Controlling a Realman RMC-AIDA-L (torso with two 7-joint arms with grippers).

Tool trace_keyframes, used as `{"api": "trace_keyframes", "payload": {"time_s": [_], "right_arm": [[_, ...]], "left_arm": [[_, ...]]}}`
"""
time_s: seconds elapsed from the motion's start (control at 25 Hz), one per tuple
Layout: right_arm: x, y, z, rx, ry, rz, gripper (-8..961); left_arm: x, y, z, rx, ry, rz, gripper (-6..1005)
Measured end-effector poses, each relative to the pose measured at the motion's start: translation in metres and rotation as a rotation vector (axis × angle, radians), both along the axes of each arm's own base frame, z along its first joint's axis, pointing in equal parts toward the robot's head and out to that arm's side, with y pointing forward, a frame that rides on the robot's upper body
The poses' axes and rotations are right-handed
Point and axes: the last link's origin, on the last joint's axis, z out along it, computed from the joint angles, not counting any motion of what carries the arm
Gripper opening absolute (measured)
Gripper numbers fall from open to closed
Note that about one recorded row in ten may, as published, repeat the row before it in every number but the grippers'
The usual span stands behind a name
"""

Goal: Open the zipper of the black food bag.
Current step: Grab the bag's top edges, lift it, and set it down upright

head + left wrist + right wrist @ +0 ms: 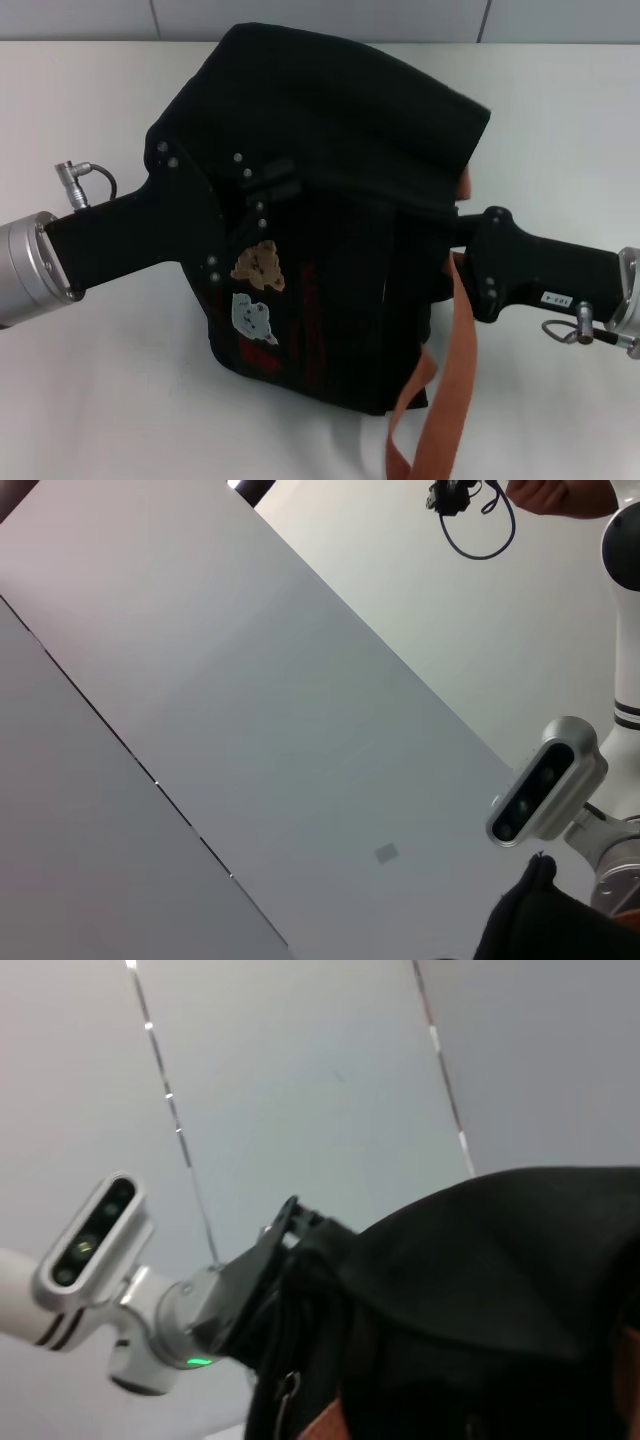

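The black food bag (330,230) sits mid-table (560,120), tipped so its front panel with the bear patch (260,265) faces up at the head camera. Both arms are in on it from opposite sides. The left gripper (262,188) is against the bag's upper left face, just above the bear patch; the right gripper (455,225) is at the bag's right edge, by the orange strap (445,400) that trails off toward the robot.

Fingers of both are buried in black fabric — the left is nearly closed, but I can't tell whether it's holding anything; can't tell whether the right is open, closed, or holding anything.

Zipper: I can't trace the line in the head view. Right wrist view shows a small silver piece (288,1390) hanging on the bag's dark fabric near the left arm — possibly the pull tab, not sure.

Judgement: the zipper line runs along the bag's top, roughly from one gripper to the other, so the pull goes along that axis. If that silver piece is the tab, the left gripper is nearer; it braces while the right one works.
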Motion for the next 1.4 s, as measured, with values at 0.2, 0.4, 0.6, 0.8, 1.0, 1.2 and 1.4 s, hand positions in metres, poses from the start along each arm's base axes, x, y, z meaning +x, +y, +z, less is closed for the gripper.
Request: {"api": "trace_keyframes", "payload": {"time_s": [0.2,0.4,0.6,0.8,1.0,1.2,1.4], "right_arm": [[-0.001,0.000,0.003,-0.036,-0.001,0.005,80],[0.000,0.000,0.005,-0.036,-0.010,0.008,8],[0.002,0.000,0.005,-0.033,-0.017,0.001,2],[0.005,0.003,0.006,-0.022,-0.029,-0.026,-1],[0.012,0.008,0.004,-0.004,-0.069,-0.069,-1],[0.019,0.009,-0.001,-0.021,-0.118,-0.099,0],[0.030,0.006,-0.002,-0.031,-0.162,-0.144,0]], "left_arm": [[0.000,0.001,0.001,0.002,-0.003,0.001,68],[0.001,0.001,0.001,0.002,-0.003,-0.001,68],[0.001,0.001,0.001,0.003,-0.006,-0.003,68],[0.002,0.003,0.006,0.027,-0.039,0.012,69],[-0.001,0.005,0.015,0.081,-0.095,0.050,69],[-0.006,0.005,0.024,0.134,-0.137,0.091,69],[-0.012,0.004,0.033,0.188,-0.172,0.130,69]]}}
